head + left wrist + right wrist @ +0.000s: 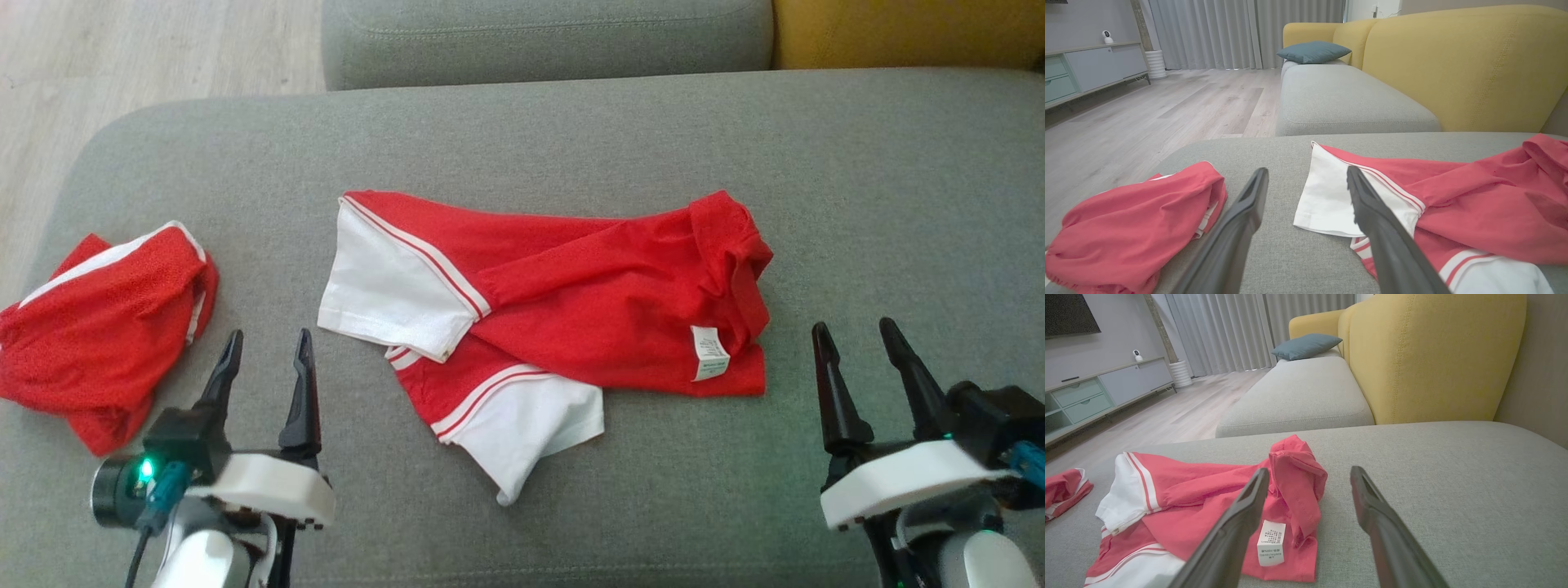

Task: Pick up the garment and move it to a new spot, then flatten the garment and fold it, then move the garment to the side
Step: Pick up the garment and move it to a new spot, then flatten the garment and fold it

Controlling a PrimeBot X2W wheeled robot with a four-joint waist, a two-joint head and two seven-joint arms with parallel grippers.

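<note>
From the head: looking steeply down on the grey cushion (571, 131), fairly near. From the left wrist: low over the cushion's near left, facing far along the left gripper (1306, 171) toward curtains (1229, 32) and the yellow sofa back (1453, 61). From the right wrist: equally low at near right, along the right gripper (1309, 471), facing the same way. Shared by all 3: the red-and-white garment (588, 286) and the red bundle (106, 327) at left.

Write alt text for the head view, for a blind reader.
A rumpled red and white garment lies centred on a grey sofa seat. A second red garment sits bunched at the left; the left claw and right claw stand open and empty at the lower corners.
</note>
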